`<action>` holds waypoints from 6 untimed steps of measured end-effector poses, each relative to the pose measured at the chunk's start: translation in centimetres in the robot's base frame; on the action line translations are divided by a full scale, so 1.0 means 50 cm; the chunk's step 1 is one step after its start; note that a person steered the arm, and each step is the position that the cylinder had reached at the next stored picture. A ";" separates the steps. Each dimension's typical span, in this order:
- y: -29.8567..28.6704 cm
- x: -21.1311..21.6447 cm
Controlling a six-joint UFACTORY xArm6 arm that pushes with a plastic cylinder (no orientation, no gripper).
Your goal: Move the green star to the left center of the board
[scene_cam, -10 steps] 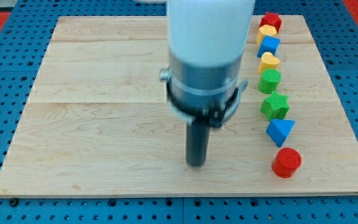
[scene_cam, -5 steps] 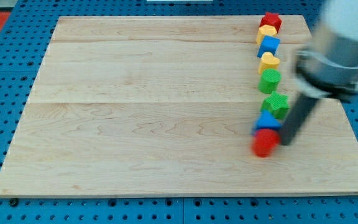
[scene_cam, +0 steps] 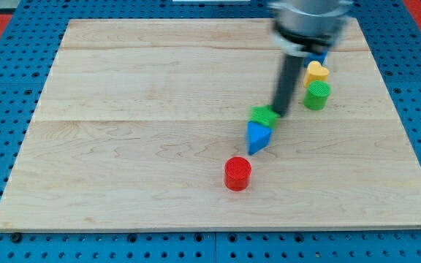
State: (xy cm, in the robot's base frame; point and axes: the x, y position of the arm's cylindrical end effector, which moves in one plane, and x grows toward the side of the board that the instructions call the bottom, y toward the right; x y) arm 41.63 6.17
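Observation:
The green star [scene_cam: 264, 115] lies just right of the board's middle, touching the blue triangle [scene_cam: 258, 136] below it. My tip [scene_cam: 280, 113] is at the star's right edge, touching it. The red cylinder [scene_cam: 237, 174] stands apart, lower and to the left. The arm's body [scene_cam: 309, 18] hangs over the top right and hides blocks there.
A green cylinder [scene_cam: 316, 96] and a yellow heart [scene_cam: 316, 71] stand in a column at the right. A blue block [scene_cam: 319, 56] shows partly under the arm. The wooden board [scene_cam: 123, 146] sits on a blue pegboard.
My tip swung from the right edge up and left. The green star, blue triangle and red cylinder have been pushed left out of the column toward the middle.

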 end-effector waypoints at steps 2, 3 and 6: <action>0.042 0.048; -0.087 0.068; -0.342 0.111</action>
State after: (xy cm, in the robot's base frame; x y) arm 47.20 -10.91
